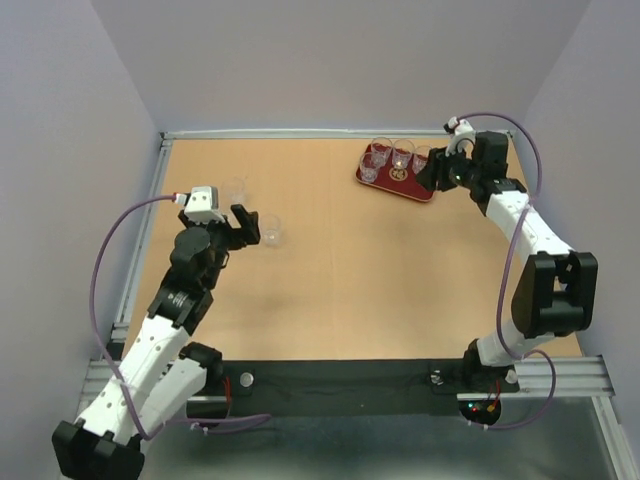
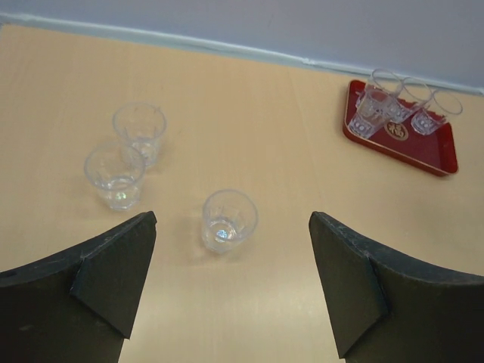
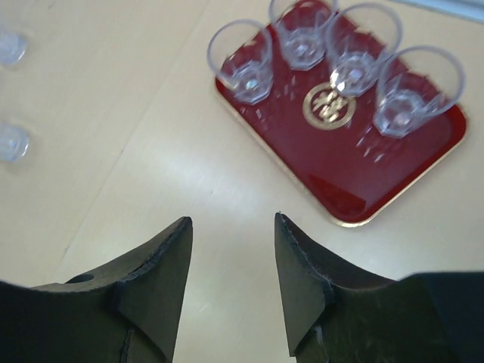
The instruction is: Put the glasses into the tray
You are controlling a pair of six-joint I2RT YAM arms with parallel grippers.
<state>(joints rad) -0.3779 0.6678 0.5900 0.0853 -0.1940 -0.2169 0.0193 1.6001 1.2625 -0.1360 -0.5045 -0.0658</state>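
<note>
Left gripper point(image 2: 231, 221) and right gripper point(image 3: 233, 219) spread, empty

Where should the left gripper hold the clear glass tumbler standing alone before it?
Best grip the clear round glass tumbler across its side wall, coming level from the near side with the open left gripper: it stands upright, nothing touching it.

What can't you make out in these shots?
Top external: the right gripper hides part of the tray at its right end.
Right wrist: two glasses at the left edge are blurred and cut off.
Top external: the table glasses are faint, too small to count.
Left wrist: the emblem is too small to read.
</note>
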